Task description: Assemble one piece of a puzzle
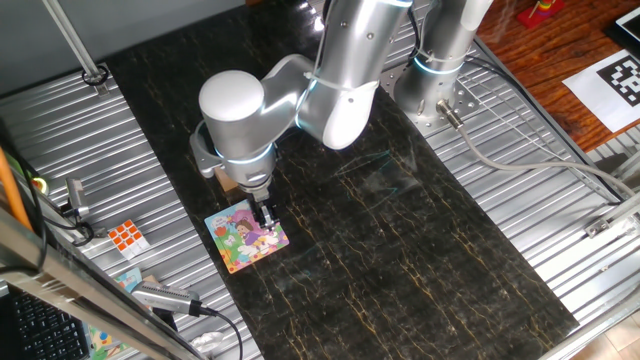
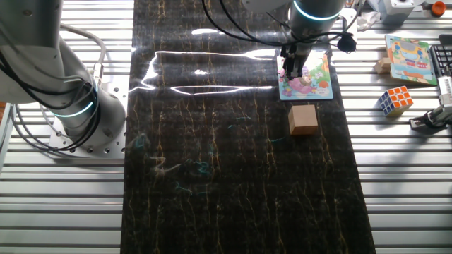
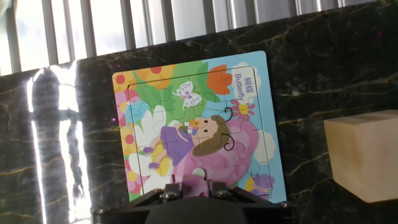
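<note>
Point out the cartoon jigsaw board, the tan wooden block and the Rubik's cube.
Flat square cartoon jigsaw board (image 3: 199, 130): hand view, middle of the picture.
Tan wooden block (image 2: 303, 118): the other fixed view, top face.
Orange-and-white Rubik's cube (image 2: 395, 100): the other fixed view, centre of the cube.

Quick tally on the table: one puzzle (image 2: 306, 79) on the dark mat, with one gripper (image 2: 292, 69) over it. One tan wooden block (image 2: 304, 118) just beside the board. Over on the metal slats, one Rubik's cube (image 2: 395, 100), and one more picture board (image 2: 409, 59) beyond it. Two robot arm bases: one (image 2: 78, 120), two (image 1: 435, 75).
</note>
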Robot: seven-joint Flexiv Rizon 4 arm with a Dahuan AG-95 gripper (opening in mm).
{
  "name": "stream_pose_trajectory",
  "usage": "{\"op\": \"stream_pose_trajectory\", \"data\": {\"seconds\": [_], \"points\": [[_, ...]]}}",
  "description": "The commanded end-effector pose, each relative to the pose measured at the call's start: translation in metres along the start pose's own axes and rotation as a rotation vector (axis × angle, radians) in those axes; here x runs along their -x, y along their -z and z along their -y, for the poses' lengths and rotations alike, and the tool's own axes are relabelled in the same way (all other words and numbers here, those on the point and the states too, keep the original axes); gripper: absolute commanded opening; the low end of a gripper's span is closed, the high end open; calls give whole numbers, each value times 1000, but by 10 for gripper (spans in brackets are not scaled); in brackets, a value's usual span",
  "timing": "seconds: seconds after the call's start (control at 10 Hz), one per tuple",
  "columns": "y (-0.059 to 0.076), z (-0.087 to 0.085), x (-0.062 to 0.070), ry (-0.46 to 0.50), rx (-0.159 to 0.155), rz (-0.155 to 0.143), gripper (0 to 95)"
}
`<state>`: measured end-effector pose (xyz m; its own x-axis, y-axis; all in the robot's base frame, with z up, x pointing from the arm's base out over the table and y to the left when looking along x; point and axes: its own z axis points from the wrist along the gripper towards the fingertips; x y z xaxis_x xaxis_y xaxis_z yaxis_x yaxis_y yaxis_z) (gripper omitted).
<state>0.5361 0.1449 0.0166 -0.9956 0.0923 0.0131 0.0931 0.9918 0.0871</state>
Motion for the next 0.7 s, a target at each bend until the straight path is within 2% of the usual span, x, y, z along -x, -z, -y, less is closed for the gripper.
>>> {"op": "stream_pose_trajectory", "data": {"seconds": [0.1,0.3,0.7], "points": [[1,0,0,-6,-1,4,380],[0,0,0,-39,-12,-3,380],[0,0,0,-121,-17,5,380]]}}
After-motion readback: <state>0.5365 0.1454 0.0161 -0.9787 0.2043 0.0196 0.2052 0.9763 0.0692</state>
